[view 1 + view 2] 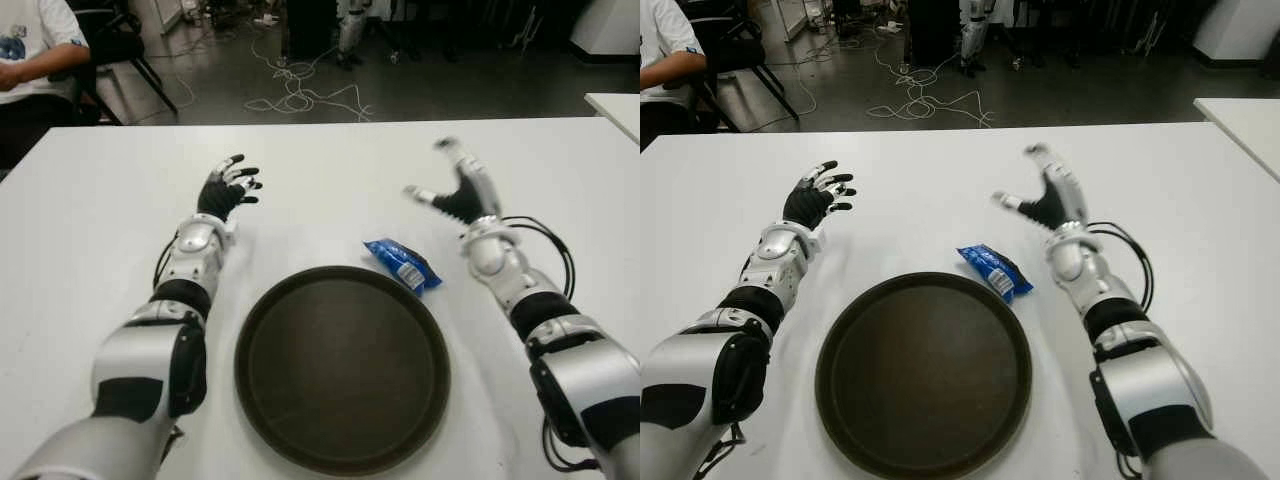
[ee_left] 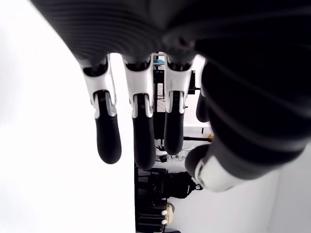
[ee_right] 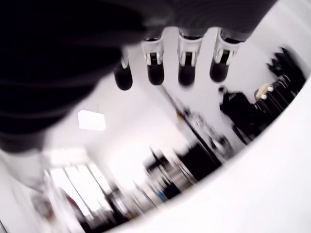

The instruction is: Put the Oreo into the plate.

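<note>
A blue Oreo packet (image 1: 402,263) lies on the white table (image 1: 320,160), just beyond the right rim of a dark round plate (image 1: 342,365) that holds nothing. My right hand (image 1: 455,190) is raised above the table behind and to the right of the packet, its fingers (image 3: 186,73) spread and holding nothing. My left hand (image 1: 228,187) shows to the left of the plate, farther back, with its fingers (image 2: 108,141) relaxed and apart.
A person in a white shirt (image 1: 35,50) sits past the table's far left corner. Cables (image 1: 300,95) trail over the floor behind the table. Another white table's corner (image 1: 615,105) shows at the far right.
</note>
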`<state>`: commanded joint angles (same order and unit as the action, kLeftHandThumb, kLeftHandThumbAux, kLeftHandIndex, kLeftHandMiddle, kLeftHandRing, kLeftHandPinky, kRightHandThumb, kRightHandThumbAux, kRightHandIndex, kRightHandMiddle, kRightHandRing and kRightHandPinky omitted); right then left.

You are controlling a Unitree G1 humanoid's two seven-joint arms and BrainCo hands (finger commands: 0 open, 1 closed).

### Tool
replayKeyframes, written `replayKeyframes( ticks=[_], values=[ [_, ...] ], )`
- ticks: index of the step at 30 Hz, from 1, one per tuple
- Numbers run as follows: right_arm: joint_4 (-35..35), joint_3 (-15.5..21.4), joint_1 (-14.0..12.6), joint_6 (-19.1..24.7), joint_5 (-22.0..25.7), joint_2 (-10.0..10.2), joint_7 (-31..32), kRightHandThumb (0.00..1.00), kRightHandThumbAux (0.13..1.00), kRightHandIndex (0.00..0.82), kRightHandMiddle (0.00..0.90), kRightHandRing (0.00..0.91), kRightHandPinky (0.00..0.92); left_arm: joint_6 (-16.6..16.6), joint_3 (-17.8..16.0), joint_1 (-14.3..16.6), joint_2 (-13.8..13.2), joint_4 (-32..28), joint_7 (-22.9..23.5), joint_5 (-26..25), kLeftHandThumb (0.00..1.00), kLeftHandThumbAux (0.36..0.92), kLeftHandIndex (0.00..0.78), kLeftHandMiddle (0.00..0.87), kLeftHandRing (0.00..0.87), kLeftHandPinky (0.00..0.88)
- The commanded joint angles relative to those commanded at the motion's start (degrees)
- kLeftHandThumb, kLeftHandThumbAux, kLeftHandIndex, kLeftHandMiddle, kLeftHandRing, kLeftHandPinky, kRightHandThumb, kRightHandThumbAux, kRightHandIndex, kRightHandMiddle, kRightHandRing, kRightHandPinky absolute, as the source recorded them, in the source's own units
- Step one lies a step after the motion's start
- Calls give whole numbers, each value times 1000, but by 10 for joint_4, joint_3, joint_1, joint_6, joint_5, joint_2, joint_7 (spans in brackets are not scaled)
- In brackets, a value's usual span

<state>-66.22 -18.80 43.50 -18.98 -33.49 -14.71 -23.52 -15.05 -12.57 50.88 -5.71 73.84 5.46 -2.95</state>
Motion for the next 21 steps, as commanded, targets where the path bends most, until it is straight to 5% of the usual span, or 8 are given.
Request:
replayKeyframes(
  ticks=[10, 21],
  values=[
    [34, -35, -2, 72, -27, -7, 36, 35, 208, 0, 0, 0, 0, -1, 1, -1, 0, 0, 0, 1, 229, 796, 164, 290, 338, 415],
    [83, -52, -13, 115, -34, -15, 78, 74, 196, 0, 0, 0, 0, -3, -1, -2, 0, -1, 2, -2, 262, 767, 156, 293, 343, 429]
  ],
)
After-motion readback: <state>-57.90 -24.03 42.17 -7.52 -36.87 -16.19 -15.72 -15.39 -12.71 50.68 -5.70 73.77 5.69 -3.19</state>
